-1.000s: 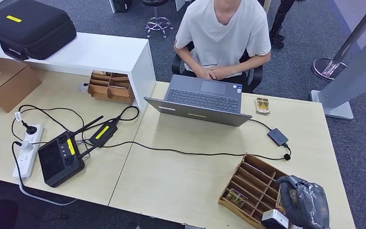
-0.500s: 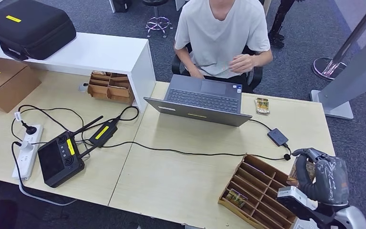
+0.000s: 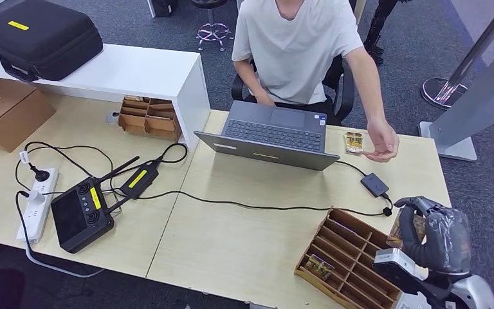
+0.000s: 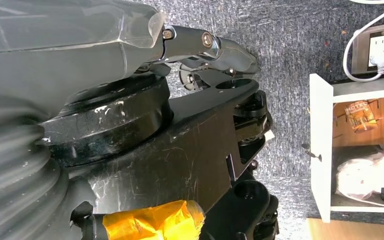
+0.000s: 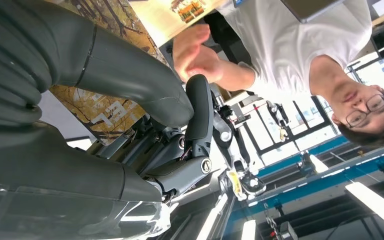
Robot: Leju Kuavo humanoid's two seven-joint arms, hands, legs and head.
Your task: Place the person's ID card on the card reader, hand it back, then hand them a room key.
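Note:
My right hand (image 3: 434, 238) hovers over the table's right edge, beside the wooden slotted organizer (image 3: 344, 254). It holds a key card with a yellow foliage print (image 3: 417, 223) between thumb and fingers; the right wrist view shows that card (image 5: 105, 107) up close. The person's open hand (image 3: 383, 145) reaches out over the table toward mine, and it also appears past my fingers (image 5: 195, 52). The small dark card reader (image 3: 374, 184) sits between us. A patterned card (image 3: 354, 142) lies beside the laptop. My left hand (image 4: 205, 45) hangs low over the floor, holding nothing.
An open laptop (image 3: 273, 135) faces the seated person. A black cable (image 3: 244, 205) crosses the table to the reader. Another card (image 3: 320, 266) lies in an organizer slot. A controller (image 3: 80, 212), power strip (image 3: 37, 203) and cardboard box (image 3: 6, 109) occupy the left table.
My right hand rose from the organizer's near corner up and to the right, holding the card. The person's arm stretched from their lap out over the table's right side.

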